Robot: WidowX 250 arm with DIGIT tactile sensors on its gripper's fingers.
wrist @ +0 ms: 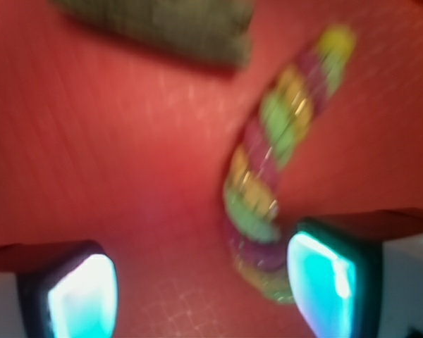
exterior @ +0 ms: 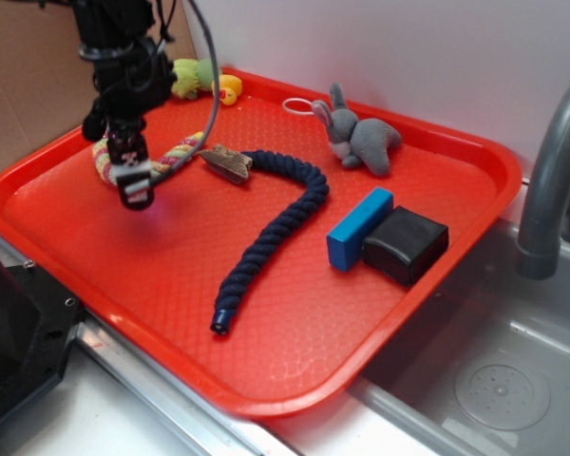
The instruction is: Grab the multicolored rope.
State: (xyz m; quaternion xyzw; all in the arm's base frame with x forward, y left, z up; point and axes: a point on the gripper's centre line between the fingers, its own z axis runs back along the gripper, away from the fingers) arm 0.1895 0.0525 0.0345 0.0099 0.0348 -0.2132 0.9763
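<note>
Your gripper (exterior: 136, 190) hovering over multicolored rope (wrist: 271, 165) on red tray (exterior: 294, 313), jaws wide open, holding nothing, rope just inside right pad (wrist: 323, 278).

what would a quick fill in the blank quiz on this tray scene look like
1. Everything sits on a ____ tray.
2. The gripper has its fingers spread ____, with nothing between them.
3. The multicolored rope shows pink, yellow and ____ strands.
4. The blue block touches a ____ box.

Missing words: red; open; green; black
</note>
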